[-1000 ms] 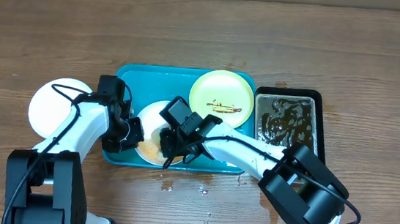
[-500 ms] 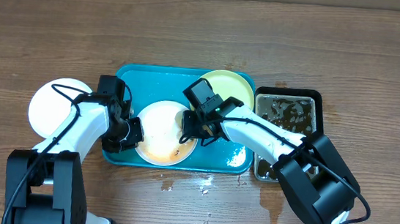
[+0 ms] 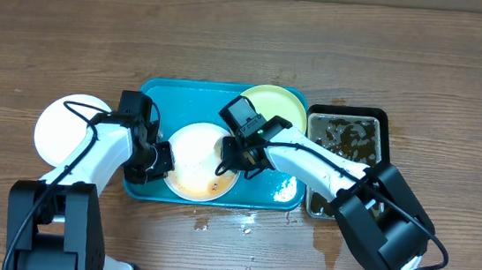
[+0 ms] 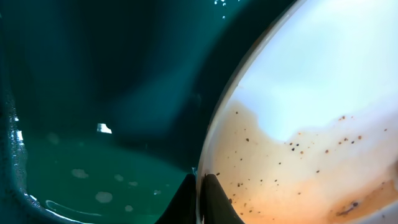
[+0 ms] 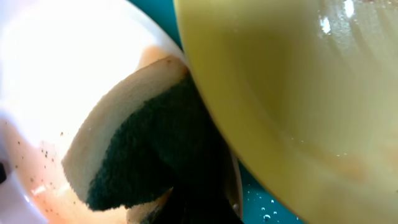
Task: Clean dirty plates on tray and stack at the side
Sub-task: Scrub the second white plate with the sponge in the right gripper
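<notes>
The left gripper is pinched narrow on the left rim of a white plate, one finger above the rim and one below. The plate lies in the lower middle of the tray, with a thin brown wash pooled over its lower half. The right gripper is closed on a sponge, dark scouring face over pale foam, which is pressed on the right edge of the same plate. Just beside it, to the upper right, the yellow-green plate sits in the tray's upper right corner, partly under the right arm. That arm reaches in from the lower right, and the left arm bends in from the lower left.

A second white plate rests off the tray at middle left. A black-rimmed pan of brown water stands against the tray's right side. The table is brown wood grain, with droplets below the tray.
</notes>
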